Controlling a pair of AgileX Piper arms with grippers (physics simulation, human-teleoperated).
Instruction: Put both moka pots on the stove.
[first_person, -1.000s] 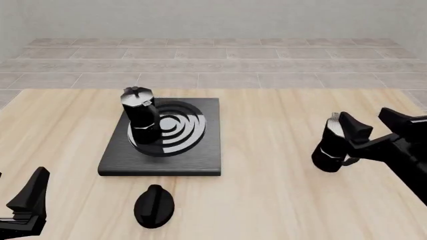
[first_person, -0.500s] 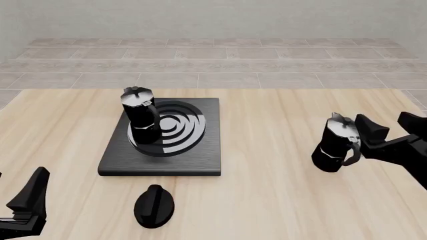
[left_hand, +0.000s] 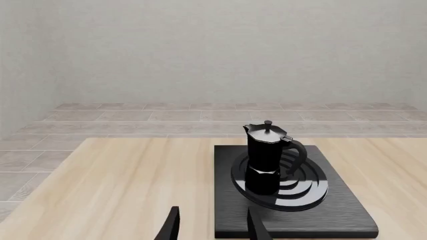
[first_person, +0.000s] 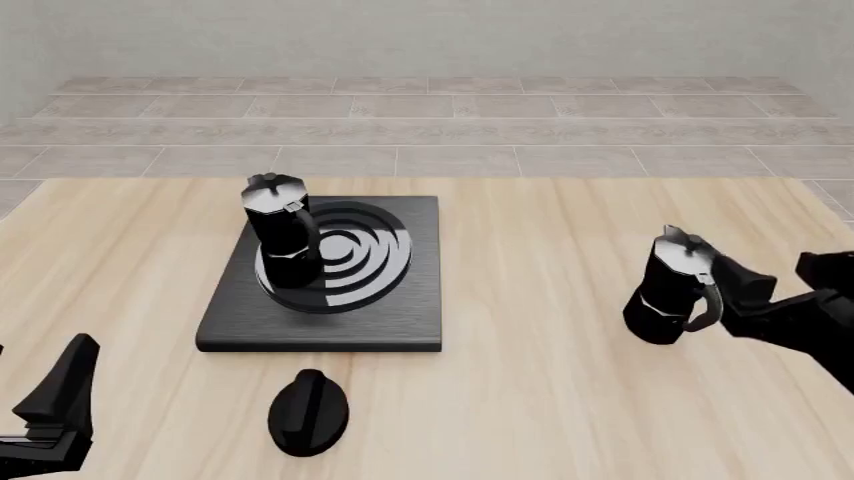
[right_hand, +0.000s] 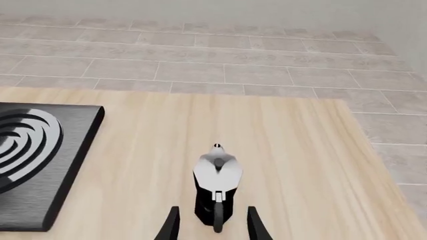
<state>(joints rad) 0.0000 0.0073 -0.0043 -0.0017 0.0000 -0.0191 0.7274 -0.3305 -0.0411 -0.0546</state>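
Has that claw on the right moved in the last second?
Yes. The right gripper has pulled back toward the near right table edge, away from the moka pot, which stays put on the table.

Moka pots (first_person: 673, 292) (first_person: 282, 232): glossy black, silvery-grey lids. Stove (first_person: 400, 300): black, silver-grey concentric rings. Table (first_person: 534, 400): pale woodgrain.

left tool (first_person: 54, 405): matte black, tapered angular fingers
right tool (first_person: 787, 285): matte black, blocky angular body
markings: none discernible on either
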